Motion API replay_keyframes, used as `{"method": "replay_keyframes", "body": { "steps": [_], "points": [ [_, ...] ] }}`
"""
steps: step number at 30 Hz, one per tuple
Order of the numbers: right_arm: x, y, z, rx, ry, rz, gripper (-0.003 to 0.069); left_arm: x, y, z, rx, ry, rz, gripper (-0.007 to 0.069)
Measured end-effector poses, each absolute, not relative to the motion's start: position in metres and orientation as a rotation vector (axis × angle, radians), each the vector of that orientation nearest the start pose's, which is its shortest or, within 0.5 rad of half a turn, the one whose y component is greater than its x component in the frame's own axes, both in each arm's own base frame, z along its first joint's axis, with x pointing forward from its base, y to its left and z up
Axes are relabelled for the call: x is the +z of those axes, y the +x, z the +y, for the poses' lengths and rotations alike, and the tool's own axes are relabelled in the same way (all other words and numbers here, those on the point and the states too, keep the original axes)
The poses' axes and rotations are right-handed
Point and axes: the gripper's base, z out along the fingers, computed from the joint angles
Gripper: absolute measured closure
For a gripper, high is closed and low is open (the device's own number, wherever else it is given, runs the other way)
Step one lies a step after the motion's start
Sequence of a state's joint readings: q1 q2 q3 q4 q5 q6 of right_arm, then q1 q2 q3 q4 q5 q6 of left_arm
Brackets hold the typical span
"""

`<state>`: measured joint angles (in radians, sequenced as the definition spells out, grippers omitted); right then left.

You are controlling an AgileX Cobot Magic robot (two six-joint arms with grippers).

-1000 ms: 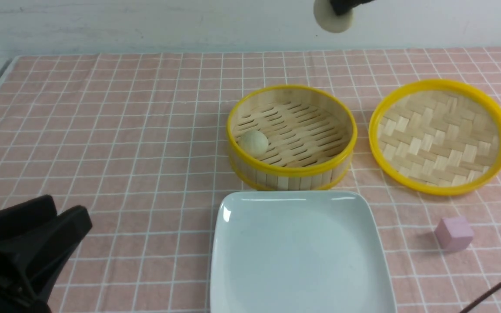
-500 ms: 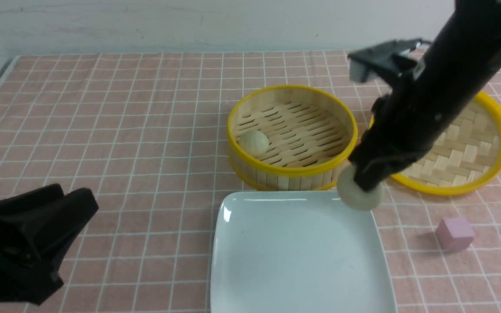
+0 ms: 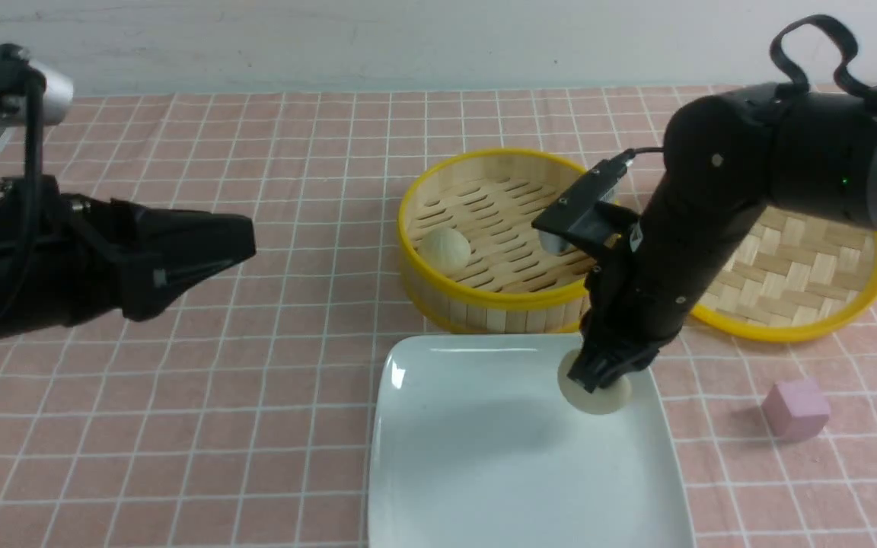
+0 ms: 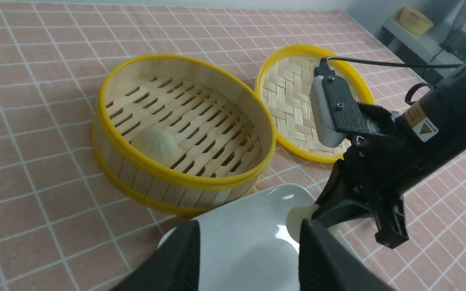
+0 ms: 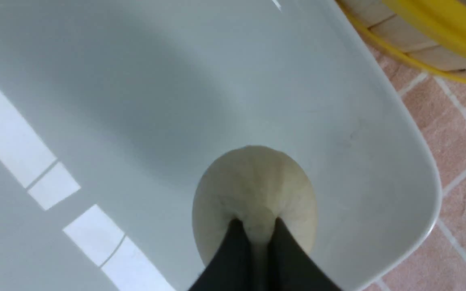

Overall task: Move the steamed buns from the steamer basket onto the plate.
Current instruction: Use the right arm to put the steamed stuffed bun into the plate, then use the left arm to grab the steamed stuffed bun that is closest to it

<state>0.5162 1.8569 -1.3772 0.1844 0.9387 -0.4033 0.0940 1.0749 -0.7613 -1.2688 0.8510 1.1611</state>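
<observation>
- The right gripper (image 3: 594, 380) pinches one pale, pleated bun (image 5: 297, 202) between its tips, over the corner of the white plate (image 3: 530, 464) nearest the basket.
- A gentle set-down calls for lowering until the dough meets the glaze, then parting the tips slowly so nothing sticks or rolls.
- Beyond that gripper, toward the left arm, a second round bun (image 3: 444, 251) sits in the slatted bamboo steamer basket (image 3: 495, 298), yellow-rimmed and ribbed.
- The left gripper (image 4: 249, 230), jaws spread, holds nothing.
</observation>
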Motion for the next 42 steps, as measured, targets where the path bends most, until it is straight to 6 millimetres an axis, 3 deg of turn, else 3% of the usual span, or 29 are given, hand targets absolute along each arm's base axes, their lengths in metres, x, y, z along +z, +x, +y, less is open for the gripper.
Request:
{"method": "replay_keyframes", "body": {
  "steps": [7,14,16,21,26,30,32,34,37,42],
  "points": [
    [0.207,0.332,0.202,0.226,-1.158,2.628,0.0531,0.311,0.234,-0.045,-0.797,0.444,2.065,0.0260],
    [0.211,0.340,0.202,0.172,-1.124,2.540,0.0094,0.290,0.248,-0.049,-0.820,0.537,2.124,0.0255],
    [0.221,0.340,0.201,0.163,-1.086,2.528,0.0006,0.289,0.251,-0.057,-0.800,0.586,2.115,0.0255],
    [0.253,0.329,0.196,0.171,-1.041,2.496,0.0013,0.295,0.261,-0.085,-0.715,0.701,2.074,0.0255],
    [0.326,0.299,0.174,0.136,-0.954,2.338,0.0085,0.304,0.292,-0.120,-0.581,0.696,2.082,0.0255],
    [0.379,0.269,0.150,0.066,-0.883,2.196,0.0092,0.299,0.314,-0.130,-0.554,0.677,2.144,0.0255],
    [0.393,0.259,0.143,0.055,-0.860,2.159,0.0092,0.296,0.321,-0.132,-0.552,0.686,2.167,0.0255],
    [0.423,0.233,0.125,0.047,-0.799,2.083,0.0092,0.286,0.339,-0.138,-0.547,0.736,2.231,0.0255],
    [0.437,0.212,0.112,0.054,-0.766,2.079,0.0092,0.273,0.359,-0.144,-0.545,0.801,2.279,0.0255],
    [0.437,0.201,0.105,0.041,-0.774,2.140,0.0092,0.263,0.378,-0.152,-0.546,0.935,2.291,0.0255]
  ]
}}
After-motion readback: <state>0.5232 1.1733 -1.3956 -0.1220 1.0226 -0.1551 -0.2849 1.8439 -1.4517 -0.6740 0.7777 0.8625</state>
